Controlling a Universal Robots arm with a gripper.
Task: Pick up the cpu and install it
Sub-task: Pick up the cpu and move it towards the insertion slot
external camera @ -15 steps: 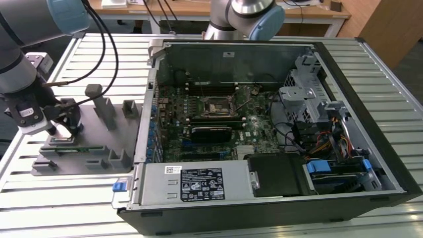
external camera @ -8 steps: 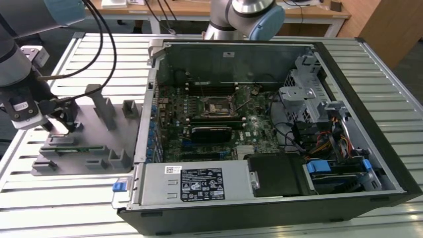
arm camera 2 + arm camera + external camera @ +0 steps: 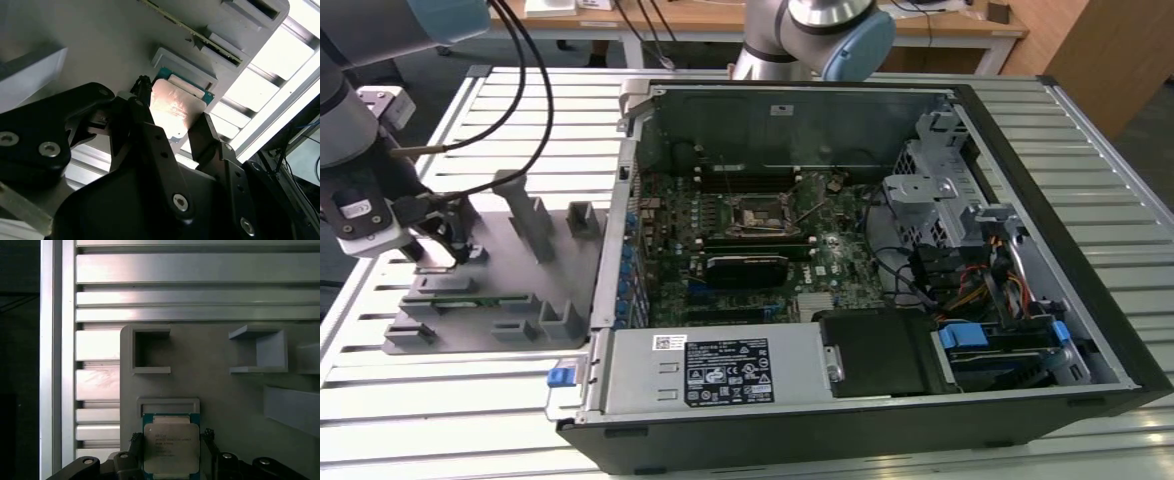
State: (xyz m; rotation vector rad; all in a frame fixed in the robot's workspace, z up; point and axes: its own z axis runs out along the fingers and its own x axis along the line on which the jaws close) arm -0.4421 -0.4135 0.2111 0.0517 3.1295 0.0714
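Cpu (image 3: 171, 452) lies flat in a tray (image 3: 220, 405) slot at the exterior view's left. The gripper (image 3: 171, 436) straddles it, and the jaws pinch it. It looks light, stiff and probably fragile underneath, so opposite edges are the place to hold. It has a silvery lid and green rim. The open case (image 3: 1083, 250) stands to the right.

Likely a lab: robot arm (image 3: 827, 35), slatted bench (image 3: 454, 400).
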